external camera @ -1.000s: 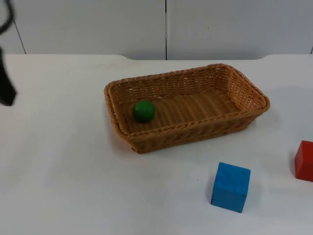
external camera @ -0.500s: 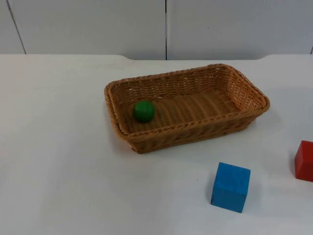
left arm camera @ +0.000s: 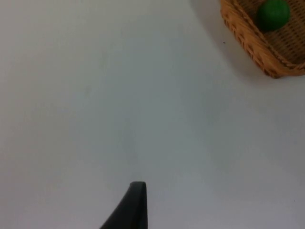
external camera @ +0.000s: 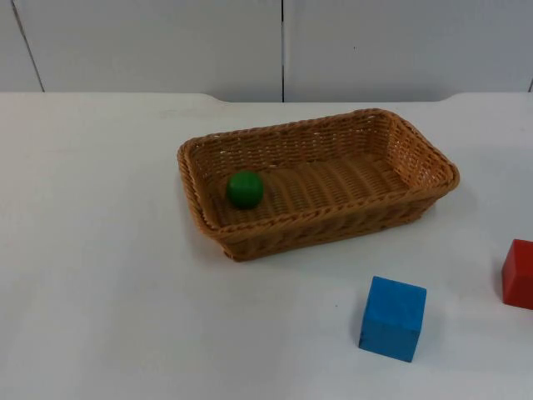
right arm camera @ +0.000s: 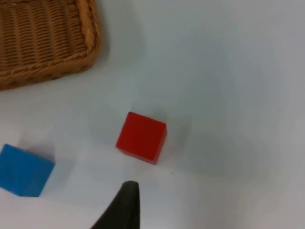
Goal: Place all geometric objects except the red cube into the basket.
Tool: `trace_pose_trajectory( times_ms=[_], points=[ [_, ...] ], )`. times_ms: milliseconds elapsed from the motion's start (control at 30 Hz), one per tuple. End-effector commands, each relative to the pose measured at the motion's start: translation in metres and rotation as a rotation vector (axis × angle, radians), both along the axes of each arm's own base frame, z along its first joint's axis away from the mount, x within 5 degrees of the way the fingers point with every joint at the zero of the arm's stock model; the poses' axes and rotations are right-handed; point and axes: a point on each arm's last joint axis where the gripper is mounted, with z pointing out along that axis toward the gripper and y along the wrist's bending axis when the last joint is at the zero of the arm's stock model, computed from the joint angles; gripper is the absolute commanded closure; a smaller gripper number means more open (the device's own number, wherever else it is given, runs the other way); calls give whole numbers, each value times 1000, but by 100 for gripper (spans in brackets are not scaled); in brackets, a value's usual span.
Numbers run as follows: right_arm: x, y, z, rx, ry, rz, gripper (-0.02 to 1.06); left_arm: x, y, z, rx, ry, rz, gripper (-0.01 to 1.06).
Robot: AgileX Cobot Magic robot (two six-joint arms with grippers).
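Left arm has pulled back out of the top view; green ball (external camera: 245, 189) sits in wicker basket (external camera: 316, 179). Blue cube (external camera: 392, 317) on the surface, next. Can't tell either arm's jaws.

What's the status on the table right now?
Left gripper over bare table, right gripper above red cube. Green ball in basket. Blue cube on the table, path clear.

Woven wicker basket (external camera: 416, 158), tan, ribbed and rough to look at. Matt green ball (external camera: 245, 189), smooth. Blue cube (external camera: 392, 318) and red cube (external camera: 519, 274), smooth, flat matt faces. White desk (external camera: 100, 275), smooth with faint sheen.
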Motion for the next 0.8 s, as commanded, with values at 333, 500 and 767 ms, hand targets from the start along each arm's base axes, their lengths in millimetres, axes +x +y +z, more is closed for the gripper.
trace_pose_trajectory(
  times_ms=[333, 500, 767],
  points=[
    [16, 59, -33, -71, 196, 389, -1, 0, -1, 0, -3, -17, -2, 0],
    [27, 115, -73, -300, 269, 628, -1, 0, 0, 0, 2, -17, -2, 0],
    [47, 162, -128, -419, 317, 870, -1, 0, 0, 0, 6, -17, -3, 0]
  ],
)
